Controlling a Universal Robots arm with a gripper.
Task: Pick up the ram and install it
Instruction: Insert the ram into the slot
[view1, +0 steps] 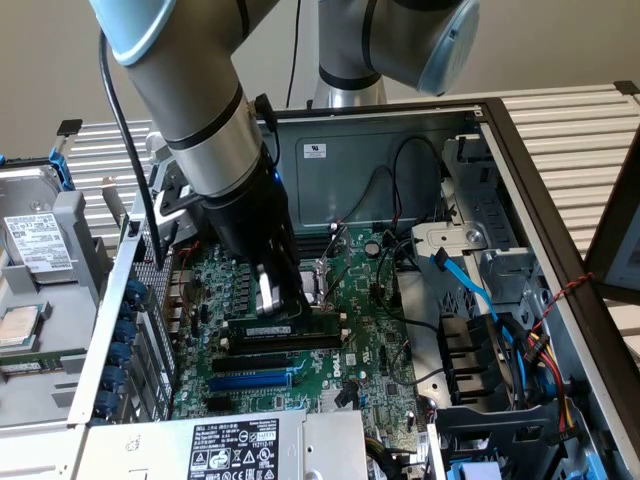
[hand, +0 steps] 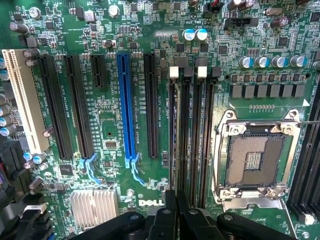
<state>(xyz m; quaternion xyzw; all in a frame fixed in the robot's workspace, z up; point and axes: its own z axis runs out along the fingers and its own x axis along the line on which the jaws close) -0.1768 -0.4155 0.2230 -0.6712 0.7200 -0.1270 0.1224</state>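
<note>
Ram (view1: 287, 328): dark stick, white label, pinched in your gripper (view1: 268, 303); black slots (view1: 280, 358) beside, blue slot (view1: 250, 380) at 7 o'clock.

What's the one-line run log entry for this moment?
gripper: shut on ram | ram: lengthwise over memory slots, beside CPU socket | seated: cannot tell

Showed an open computer case (view1: 350, 185) lying flat, a green motherboard (view1: 375, 330) inside. Held a long blue expansion slot (hand: 126, 105) between black slots, a white slot (hand: 22, 100) beyond them, a silver heatsink (hand: 94, 207) and a bare processor socket (hand: 255, 157). Included a blue cable (view1: 470, 285) at the exterior view's right, a hard drive (view1: 40, 240) at its left.
</note>
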